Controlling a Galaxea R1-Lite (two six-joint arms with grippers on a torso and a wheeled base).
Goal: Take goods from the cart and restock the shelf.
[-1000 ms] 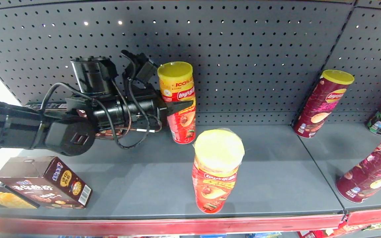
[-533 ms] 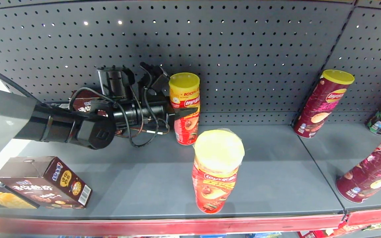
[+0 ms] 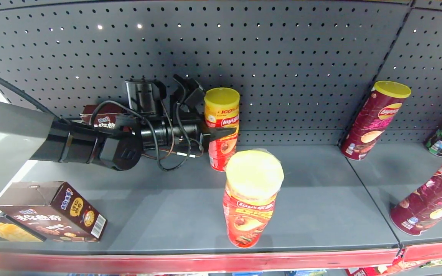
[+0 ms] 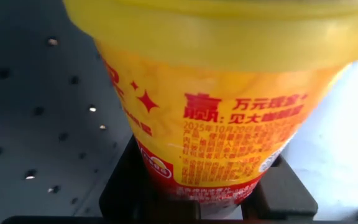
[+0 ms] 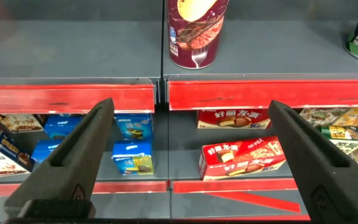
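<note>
Can [image 3: 221, 109], clamped between the left gripper's [image 3: 223, 133] jaws, has travelled rightward and back along the shelf [image 3: 320, 199], its base now low, so setting down looks near; right gripper's [image 5: 189, 106] jaws gape apart.

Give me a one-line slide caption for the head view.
Left gripper holds a red chip can upright near the back of the shelf, behind a second can.

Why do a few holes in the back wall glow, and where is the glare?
Head view: some top holes in the back wall show as bright dots, probably lit from behind; glare washes out the lid of the front can. Left wrist view: blown-out white beside the held can.
</note>
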